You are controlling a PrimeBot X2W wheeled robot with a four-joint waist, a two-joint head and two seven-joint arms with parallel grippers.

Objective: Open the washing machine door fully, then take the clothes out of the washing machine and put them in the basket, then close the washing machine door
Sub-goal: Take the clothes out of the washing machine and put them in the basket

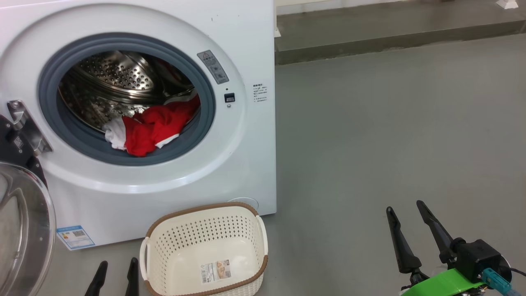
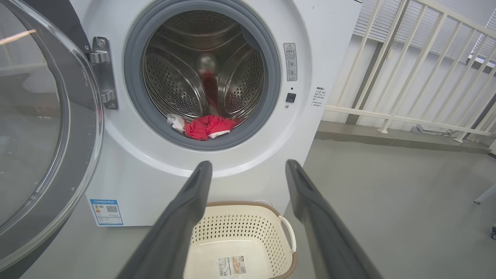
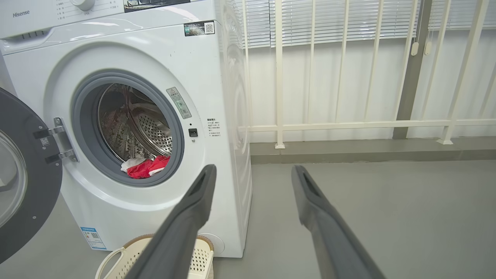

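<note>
One washing machine (image 1: 242, 164) stands on the grey floor (image 1: 390, 123), a white box with a round opening in its front. One door (image 2: 46, 128) hangs swung wide open on a metal hinge (image 1: 26, 123) at the machine's left side. It is round, with a broad dark rim and a bulging clear window. A single grey rubber ring (image 1: 205, 82) lines the opening, and behind it sits the shiny steel drum (image 1: 111, 72), dotted all over with small holes.

One heap of clothes (image 1: 154, 125) lies at the front lower edge of the drum, resting against the rubber ring. It is soft, crumpled red cloth with white parts, and how many pieces make it up cannot be told.

One basket (image 1: 205, 234) stands on the floor just in front of the machine, below the opening. It is a cream plastic rectangle with rounded corners, walls pierced with rows of holes, a brown woven-look rim and two white side handles (image 1: 143, 257). One paper label (image 1: 215, 271) lies on its bottom. A blue sticker (image 1: 75, 237) sits on the machine's lower left corner.

Two grippers show, each with two long, dark, tapering fingers. The left gripper (image 1: 118, 267) is spread wide and grasps nothing, just left of the basket. The right gripper (image 1: 404, 206) is likewise spread and empty, well apart to the right over bare floor. A pale railing (image 3: 348, 77) of thin bars runs behind.
</note>
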